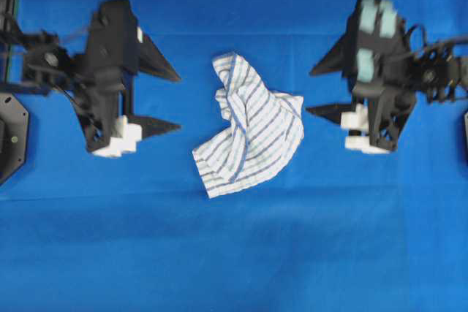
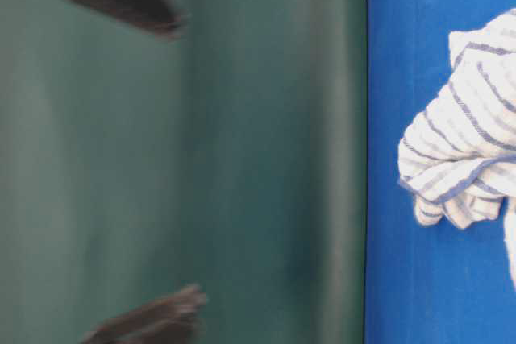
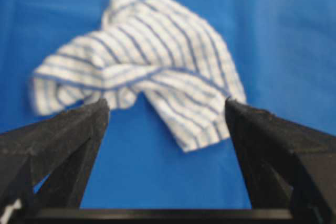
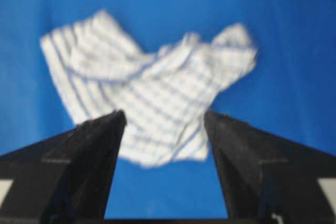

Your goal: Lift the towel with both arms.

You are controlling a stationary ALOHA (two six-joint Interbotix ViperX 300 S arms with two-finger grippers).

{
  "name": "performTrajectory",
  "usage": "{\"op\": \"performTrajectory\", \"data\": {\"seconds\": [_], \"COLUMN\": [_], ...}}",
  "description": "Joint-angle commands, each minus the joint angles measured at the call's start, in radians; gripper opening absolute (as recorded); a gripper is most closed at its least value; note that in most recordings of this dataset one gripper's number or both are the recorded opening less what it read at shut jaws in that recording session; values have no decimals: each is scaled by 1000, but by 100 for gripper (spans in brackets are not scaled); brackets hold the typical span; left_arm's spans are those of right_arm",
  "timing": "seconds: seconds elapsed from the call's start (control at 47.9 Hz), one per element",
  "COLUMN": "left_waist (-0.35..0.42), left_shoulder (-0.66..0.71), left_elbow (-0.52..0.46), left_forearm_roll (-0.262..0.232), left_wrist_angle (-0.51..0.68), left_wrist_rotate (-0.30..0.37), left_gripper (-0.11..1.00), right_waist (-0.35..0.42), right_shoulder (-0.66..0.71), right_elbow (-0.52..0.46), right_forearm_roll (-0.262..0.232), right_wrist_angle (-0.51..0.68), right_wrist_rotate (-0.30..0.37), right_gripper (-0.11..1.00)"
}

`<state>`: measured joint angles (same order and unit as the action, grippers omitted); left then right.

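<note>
The towel [image 1: 248, 133], white with blue and grey stripes, lies crumpled on the blue tablecloth [image 1: 234, 253] in the middle of the overhead view. My left gripper [image 1: 178, 101] stands open just left of it, its fingers pointing at the cloth and not touching it. On the other side my right gripper [image 1: 310, 91], with teal pads on its body, is also open and apart from the cloth. In the left wrist view the towel [image 3: 147, 56] lies ahead of the open left gripper [image 3: 167, 106]. In the right wrist view the towel [image 4: 152, 82] lies beyond the open right gripper [image 4: 164, 115].
A black mount [image 1: 11, 137] sits at the left edge of the overhead view. The table-level view is turned sideways: a green backdrop [image 2: 258, 159], the towel [image 2: 472, 142] on the blue cloth, and two blurred black fingertips [image 2: 145, 10] whose arm I cannot tell.
</note>
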<state>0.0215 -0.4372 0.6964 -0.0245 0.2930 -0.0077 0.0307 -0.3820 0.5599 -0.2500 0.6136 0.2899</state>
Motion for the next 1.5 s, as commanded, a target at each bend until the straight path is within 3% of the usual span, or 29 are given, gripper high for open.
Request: {"op": "performTrajectory", "data": {"seconds": [0.0,0.459,0.918,1.482], "left_waist": [-26,-106,-132,-137], "left_shoulder": [34,313,489,566], "left_elbow": [32,71,95,69], "left_forearm_roll": [3,3,0,-3], "left_wrist_angle": [-94,-261,-456,-469], "left_wrist_rotate": [-2,3,-9,-5], "left_gripper": [87,87,87,84], "right_waist": [5,26,31,28], "right_shoulder": [9,225,440,503], "right_elbow": [35,120,141,126], "right_forearm_roll": [5,12,12,8], "right_wrist_angle": [-38,-143,-382,-428], "right_wrist_rotate": [3,17,18,17], "right_gripper": [64,64,64,60]}}
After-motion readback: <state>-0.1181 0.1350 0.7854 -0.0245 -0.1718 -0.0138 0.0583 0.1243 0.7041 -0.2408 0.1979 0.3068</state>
